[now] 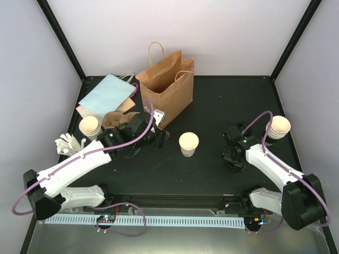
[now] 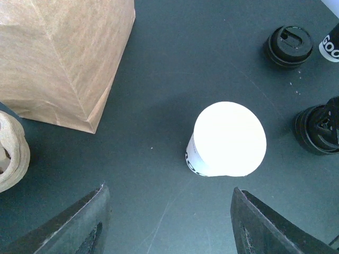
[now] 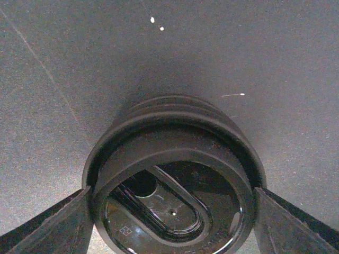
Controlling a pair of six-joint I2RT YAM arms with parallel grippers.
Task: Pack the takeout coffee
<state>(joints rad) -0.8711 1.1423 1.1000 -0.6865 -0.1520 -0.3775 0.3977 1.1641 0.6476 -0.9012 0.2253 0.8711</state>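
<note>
An open, lidless paper cup (image 1: 188, 143) stands mid-table; in the left wrist view (image 2: 228, 138) its side looks pale with dark print. My left gripper (image 1: 159, 138) is open and empty just left of it, its fingers (image 2: 79, 227) short of the cup. My right gripper (image 1: 233, 153) is shut on the top lid of a small stack of round black lids on the table, one finger touching each side. That lid also shows in the left wrist view (image 2: 317, 129). Another black lid (image 2: 288, 45) lies beyond. A stack of cups stands at the far right. The brown bag (image 1: 167, 84) stands open at the back.
A stack of cups (image 1: 90, 127) stands at the left beside a cardboard cup carrier (image 1: 114, 120). A flat pale-blue bag (image 1: 106, 95) lies behind them. White sticks (image 1: 69, 143) lie near the left arm. The brown bag's corner (image 2: 87, 124) is close to my left gripper.
</note>
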